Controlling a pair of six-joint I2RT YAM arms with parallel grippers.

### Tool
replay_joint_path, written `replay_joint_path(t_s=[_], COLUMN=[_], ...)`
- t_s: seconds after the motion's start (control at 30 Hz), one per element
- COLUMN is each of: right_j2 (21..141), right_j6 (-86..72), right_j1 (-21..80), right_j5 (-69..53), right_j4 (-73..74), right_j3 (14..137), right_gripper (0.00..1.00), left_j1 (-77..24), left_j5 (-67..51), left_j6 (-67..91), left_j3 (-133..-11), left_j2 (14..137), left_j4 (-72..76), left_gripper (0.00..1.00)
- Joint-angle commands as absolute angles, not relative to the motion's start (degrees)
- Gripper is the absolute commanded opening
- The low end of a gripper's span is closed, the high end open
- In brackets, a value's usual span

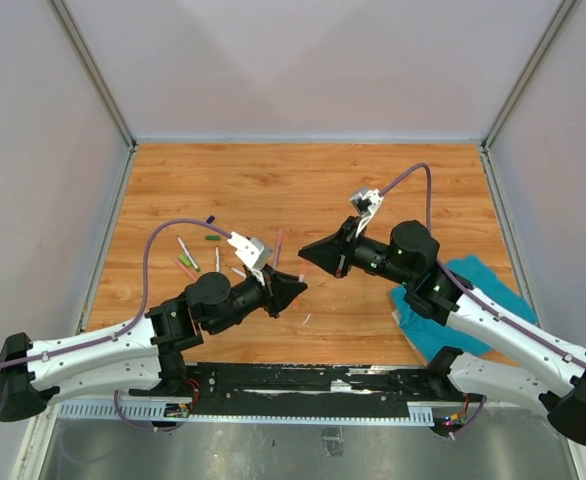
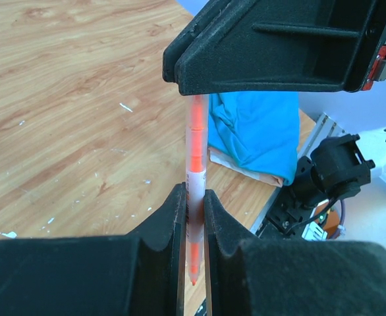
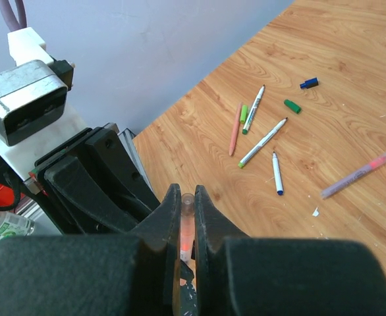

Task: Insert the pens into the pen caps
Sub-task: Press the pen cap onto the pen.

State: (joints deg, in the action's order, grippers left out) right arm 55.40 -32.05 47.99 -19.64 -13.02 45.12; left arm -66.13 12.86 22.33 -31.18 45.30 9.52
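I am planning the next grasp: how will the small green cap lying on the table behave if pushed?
The green cap is a short round tube lying on its side on the smooth wooden table, so a push would probably make it roll or skid. It looks tiny, so likely light and easily flicked away.

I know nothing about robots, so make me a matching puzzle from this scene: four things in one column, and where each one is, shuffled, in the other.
Things
1. orange pen
2. teal cloth
3. dark blue cap
4. pink-ended pen

Places
A. on the table next to a green cap
B. alone on the table, apart from the other loose pens
C. partly under the right arm
D. pinched between the left gripper and the right gripper

Pairs: 1-D, 2-C, 3-A, 4-B
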Motion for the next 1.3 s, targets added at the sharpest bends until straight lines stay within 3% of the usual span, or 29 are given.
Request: replay_joint_path(t_s=[0.0,1.03,1.27], right_j2=[54.36,52.43,48.71], right_j6=[-30.54,-33.09,-29.25], right_j1=[50.79,63.59,63.61], right_j5=[-20.61,-11.99,-5.47], right_j4=[-10.12,-8.31,-2.89], right_j3=[42.11,28.5,33.36], right_gripper=[0.0,0.01,0.01], left_j1=[-66.41,-66.4,-66.36], left_j5=[13.47,13.96,12.04], left_j6=[22.16,21.64,21.2], left_j3=[-35.82,-39.22,-39.21], left_j2=[42.82,41.07,42.93], left_j4=[14.78,17.7,16.67], left_gripper=[0.0,0.01,0.01])
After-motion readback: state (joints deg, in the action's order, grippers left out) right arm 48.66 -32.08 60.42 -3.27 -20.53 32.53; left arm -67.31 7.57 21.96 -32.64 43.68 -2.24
